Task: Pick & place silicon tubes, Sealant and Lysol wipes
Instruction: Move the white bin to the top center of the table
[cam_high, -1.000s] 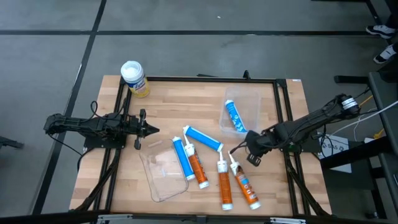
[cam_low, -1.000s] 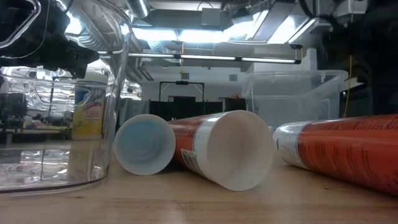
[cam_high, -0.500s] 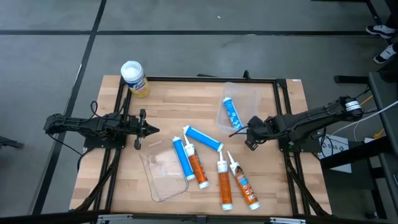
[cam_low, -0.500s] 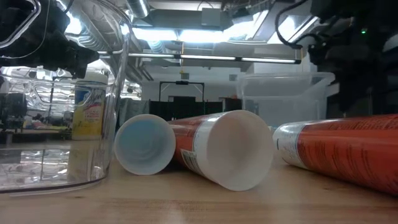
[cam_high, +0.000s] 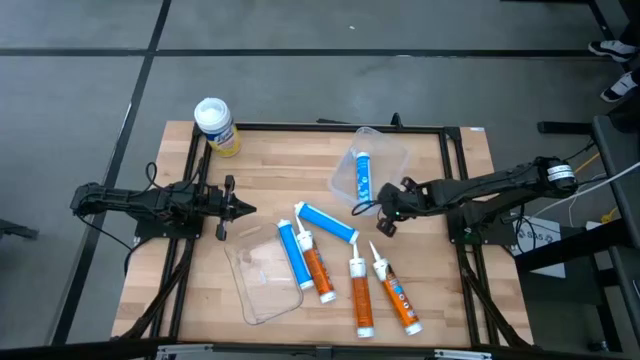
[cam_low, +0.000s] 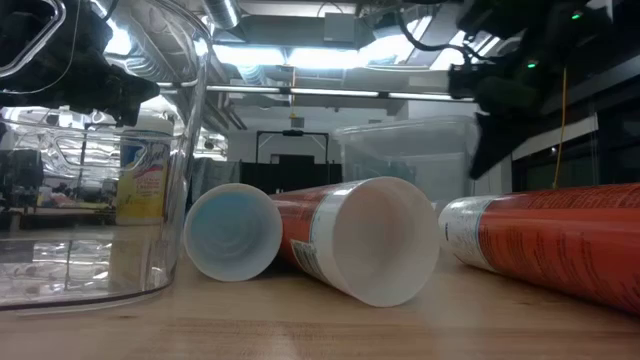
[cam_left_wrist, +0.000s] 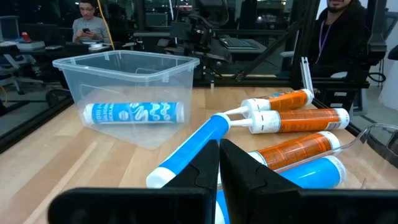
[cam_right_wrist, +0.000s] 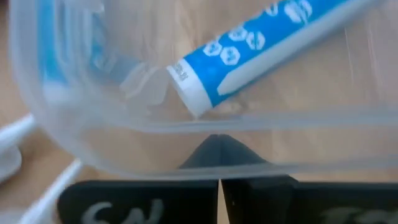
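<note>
Fingers of the right arm (cam_high: 385, 208) are closed tight on nothing and press against the outside of a clear plastic bin (cam_high: 385, 150), pushing its near wall by the near right corner; the right wrist view shows the two dark tips pressed together with the bin's edge (cam_right_wrist: 186, 140) running across them. Inside that bin lies one blue tube (cam_high: 363, 177), its white base end close to the pushed wall (cam_right_wrist: 261, 56). The bin sits skewed at the far middle of the tabletop.

Left-arm fingers (cam_high: 243, 209) are also shut, holding nothing, hovering over the left side of the tabletop and pointing toward the tubes; in the left wrist view the closed tips (cam_left_wrist: 219, 163) aim at the loose pile with the bin (cam_left_wrist: 124, 74) beyond it.

Loose on the wood near the centre lie two more blue tubes (cam_high: 327, 222) (cam_high: 293, 255) and three orange tubes (cam_high: 318, 270) (cam_high: 361, 296) (cam_high: 395, 297), nozzles pointing roughly toward the far side. A second clear container (cam_high: 262, 280) rests at the near left, with one blue tube along its right edge.

Lysol wipes (cam_high: 215, 125), the yellow canister with the white lid, stand upright at the far left corner of the tabletop, well apart from both arms. In the low view the canister (cam_low: 143, 180) shows through the clear container's wall.

Two people sit in the room beyond the tabletop in the left wrist view.
</note>
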